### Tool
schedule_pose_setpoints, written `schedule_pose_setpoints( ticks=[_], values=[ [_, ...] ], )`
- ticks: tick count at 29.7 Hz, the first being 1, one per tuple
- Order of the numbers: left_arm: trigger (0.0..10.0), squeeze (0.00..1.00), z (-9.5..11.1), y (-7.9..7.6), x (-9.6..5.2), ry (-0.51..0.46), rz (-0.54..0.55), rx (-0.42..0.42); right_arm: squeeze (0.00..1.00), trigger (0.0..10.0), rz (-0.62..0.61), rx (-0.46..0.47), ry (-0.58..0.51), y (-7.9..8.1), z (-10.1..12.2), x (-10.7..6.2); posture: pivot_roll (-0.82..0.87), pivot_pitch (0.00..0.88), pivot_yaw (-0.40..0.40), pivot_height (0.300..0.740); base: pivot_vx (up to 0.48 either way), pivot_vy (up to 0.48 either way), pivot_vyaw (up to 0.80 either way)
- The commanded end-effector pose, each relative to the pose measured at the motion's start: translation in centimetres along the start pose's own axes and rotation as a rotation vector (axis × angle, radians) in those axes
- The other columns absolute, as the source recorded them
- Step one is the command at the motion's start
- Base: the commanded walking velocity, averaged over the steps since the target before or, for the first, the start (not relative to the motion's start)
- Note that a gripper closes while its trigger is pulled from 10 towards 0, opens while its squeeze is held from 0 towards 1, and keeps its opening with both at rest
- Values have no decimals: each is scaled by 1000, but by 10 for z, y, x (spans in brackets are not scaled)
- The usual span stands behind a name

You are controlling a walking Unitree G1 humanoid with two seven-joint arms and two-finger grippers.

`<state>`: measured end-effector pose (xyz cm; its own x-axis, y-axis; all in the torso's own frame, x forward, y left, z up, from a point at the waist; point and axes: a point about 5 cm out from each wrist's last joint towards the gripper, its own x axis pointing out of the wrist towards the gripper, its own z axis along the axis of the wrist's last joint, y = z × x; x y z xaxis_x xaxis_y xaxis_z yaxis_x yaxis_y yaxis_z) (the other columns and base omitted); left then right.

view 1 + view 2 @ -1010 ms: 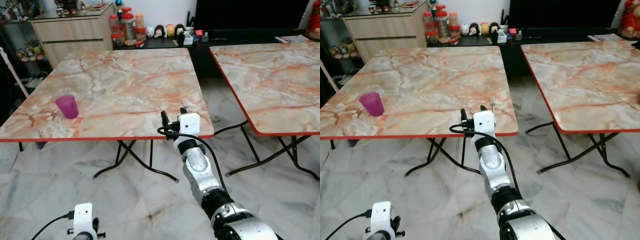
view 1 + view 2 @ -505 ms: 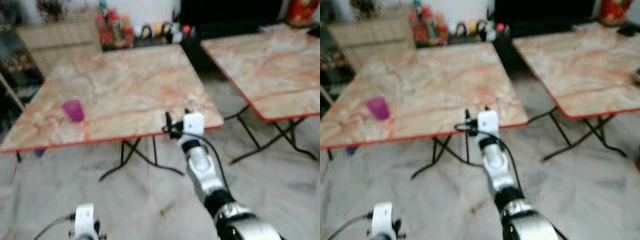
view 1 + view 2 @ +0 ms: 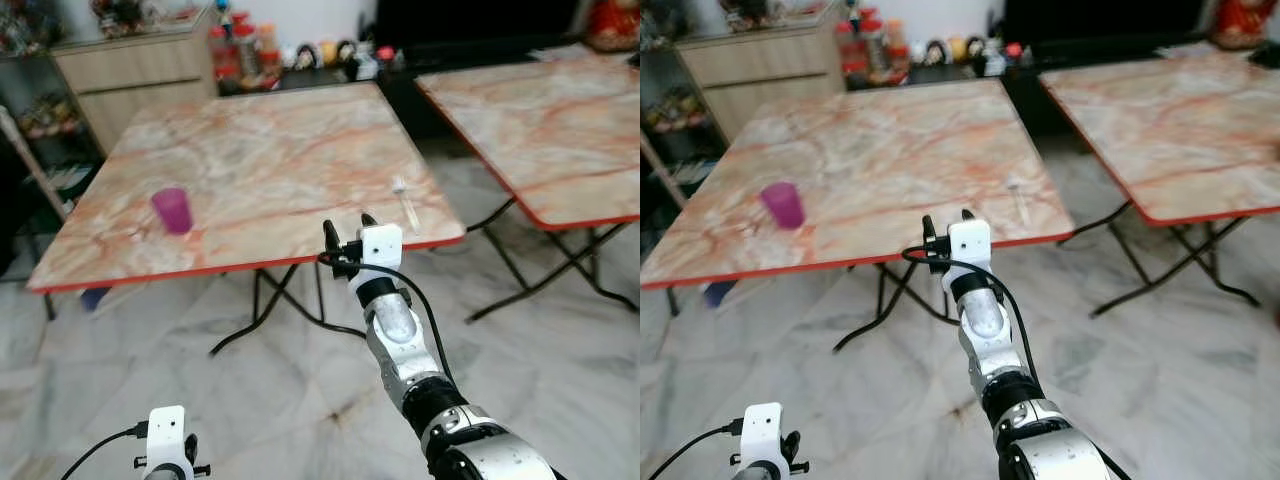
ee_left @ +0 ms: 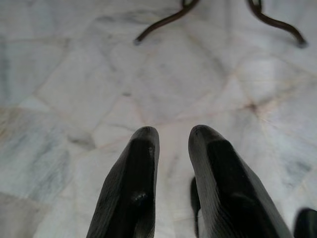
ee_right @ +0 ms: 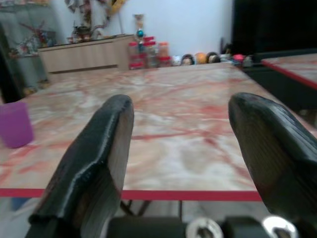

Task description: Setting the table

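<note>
As a second ago, the fork (image 3: 405, 203) is out of the right gripper (image 3: 345, 227) and lies flat on the table (image 3: 280, 150), near its right front corner. That gripper hangs spread and empty just off the table's front edge. Placement looks finished; next comes fetching another piece. A purple cup (image 3: 172, 210) stands across the table. The left gripper (image 4: 171, 144), slightly parted, hangs idle.

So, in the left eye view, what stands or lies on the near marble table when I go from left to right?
Small purple plastic cup → right end effector, held open just before the table's red front edge → silver metal fork, lying flat near the right edge of the orange-veined marble table.
</note>
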<state>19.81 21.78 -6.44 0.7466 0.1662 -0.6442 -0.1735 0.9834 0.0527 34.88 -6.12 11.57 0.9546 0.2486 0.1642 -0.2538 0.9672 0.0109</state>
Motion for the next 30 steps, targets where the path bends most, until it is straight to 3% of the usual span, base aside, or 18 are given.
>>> schedule_pose_setpoints(
  ticks=[1, 25, 30],
  values=[
    [10000, 0, -2, 4, 0, 9, 10, 5, 0, 10000, 11, 2, -15, 5, 3, 2, 60, 0, 67, 728, 266, 0, 0],
    [10000, 0, -4, -1, -1, 15, -2, 10, 0, 10000, -13, 19, 2, 1, 2, 2, 62, 0, 56, 728, 272, 0, -88],
    [10000, 0, -4, -3, -1, 14, -4, 9, 0, 10000, -15, 24, -8, -1, 2, 1, 56, 0, 54, 728, 273, 0, -715]
  ],
)
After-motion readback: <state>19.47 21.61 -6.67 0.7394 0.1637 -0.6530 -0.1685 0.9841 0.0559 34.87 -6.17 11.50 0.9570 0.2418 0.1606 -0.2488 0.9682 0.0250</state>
